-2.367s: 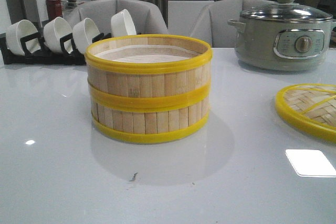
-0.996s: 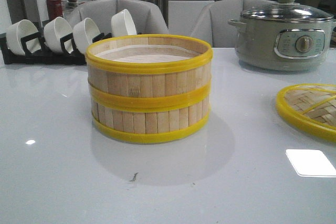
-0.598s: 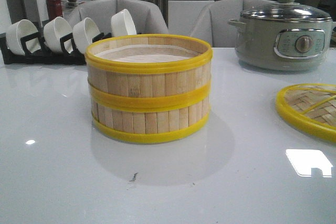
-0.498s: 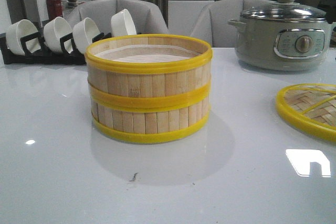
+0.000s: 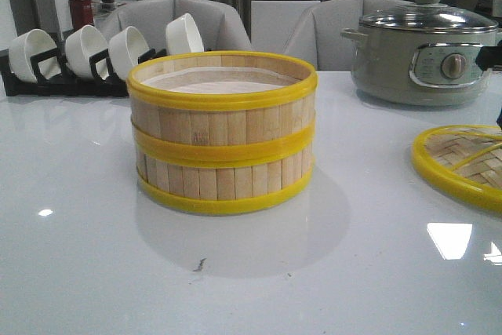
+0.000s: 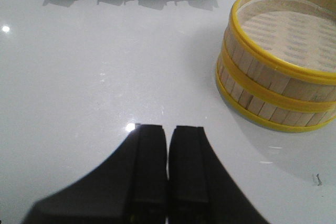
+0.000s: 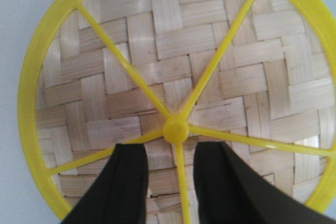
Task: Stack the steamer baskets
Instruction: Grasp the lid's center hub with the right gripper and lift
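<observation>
Two round bamboo-slat steamer baskets with yellow plastic rims (image 5: 223,131) stand stacked, one squarely on the other, mid-way across the glossy white table (image 5: 78,256). The left gripper (image 6: 168,137) hangs over bare table near them, its black fingers pressed together on nothing. The right gripper (image 7: 170,156) hovers above the flat woven bamboo lid with yellow ribs (image 7: 157,66) — fingers apart, straddling a rib just below the hub.

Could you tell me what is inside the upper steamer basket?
The upper steamer basket shows only its bare, pale slatted floor; no food shows. The lower steamer basket beneath is covered, so its inside cannot be seen.
</observation>
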Motion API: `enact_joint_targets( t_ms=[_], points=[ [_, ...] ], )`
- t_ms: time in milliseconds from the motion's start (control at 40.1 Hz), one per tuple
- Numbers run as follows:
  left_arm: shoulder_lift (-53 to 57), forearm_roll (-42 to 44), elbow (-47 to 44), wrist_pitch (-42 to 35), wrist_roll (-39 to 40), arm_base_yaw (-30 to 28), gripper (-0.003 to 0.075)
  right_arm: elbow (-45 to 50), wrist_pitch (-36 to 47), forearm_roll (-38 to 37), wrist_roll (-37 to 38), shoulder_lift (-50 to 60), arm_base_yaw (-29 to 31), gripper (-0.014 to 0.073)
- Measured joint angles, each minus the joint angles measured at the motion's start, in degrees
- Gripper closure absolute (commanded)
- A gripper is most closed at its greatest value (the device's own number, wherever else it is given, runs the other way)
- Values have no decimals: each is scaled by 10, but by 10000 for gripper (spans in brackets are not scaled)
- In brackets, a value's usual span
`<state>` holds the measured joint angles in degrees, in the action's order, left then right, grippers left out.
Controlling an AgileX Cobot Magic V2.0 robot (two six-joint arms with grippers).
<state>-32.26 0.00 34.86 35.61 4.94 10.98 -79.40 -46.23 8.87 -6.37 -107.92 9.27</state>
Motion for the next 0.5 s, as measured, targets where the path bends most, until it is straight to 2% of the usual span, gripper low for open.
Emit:
enact_joint_targets(
  t_ms=[498],
  points=[
    [0,0,0,0,0,0,625,-1,28,-6,0,-22,0,250]
  ],
)
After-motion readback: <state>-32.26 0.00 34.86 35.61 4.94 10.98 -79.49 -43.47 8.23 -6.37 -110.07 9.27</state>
